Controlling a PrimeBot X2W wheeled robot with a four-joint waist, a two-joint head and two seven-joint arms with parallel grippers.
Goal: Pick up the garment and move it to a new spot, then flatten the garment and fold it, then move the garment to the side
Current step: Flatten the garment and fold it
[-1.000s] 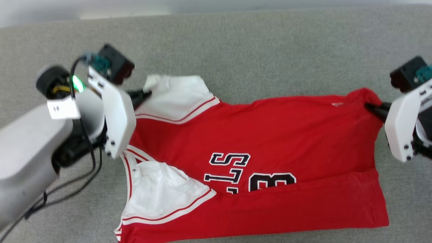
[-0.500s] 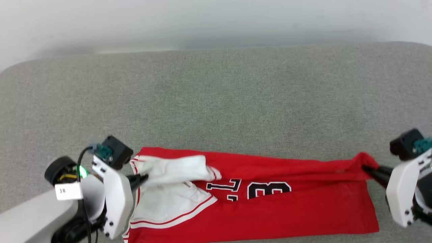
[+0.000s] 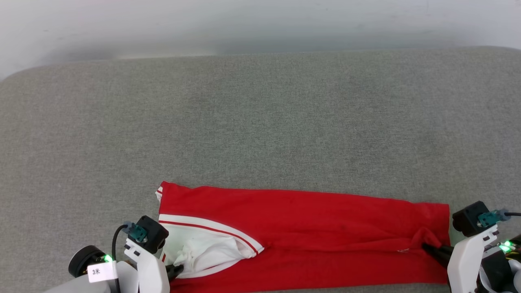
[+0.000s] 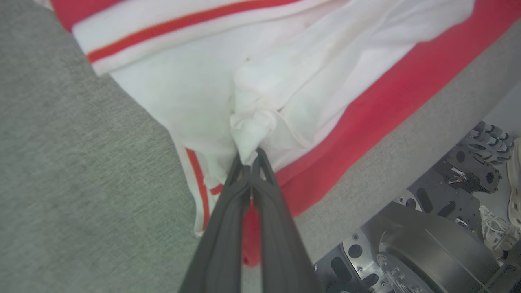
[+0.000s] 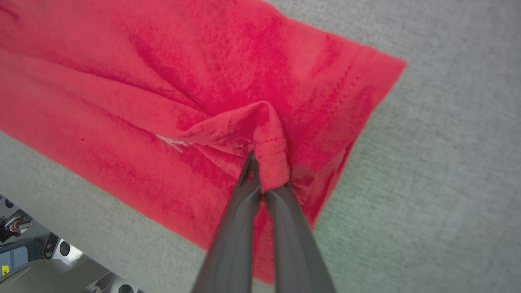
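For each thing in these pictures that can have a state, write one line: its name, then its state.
shirt, folded over into a long band, lying flat, pinched at both ends
left gripper, shut on the shirt's bunched white sleeve
right gripper, shut on a red fold at the shirt's other end
grey cushion, bearing the shirt near its front edge

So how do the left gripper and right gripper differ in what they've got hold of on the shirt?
The left gripper pinches a bunched wad of white sleeve cloth; the right gripper pinches a fold of red stitched hem. The left gripper sits at the shirt's striped-trim end, the right gripper at its plain red end. Shared: both are shut on the shirt, which lies in a long band between them.
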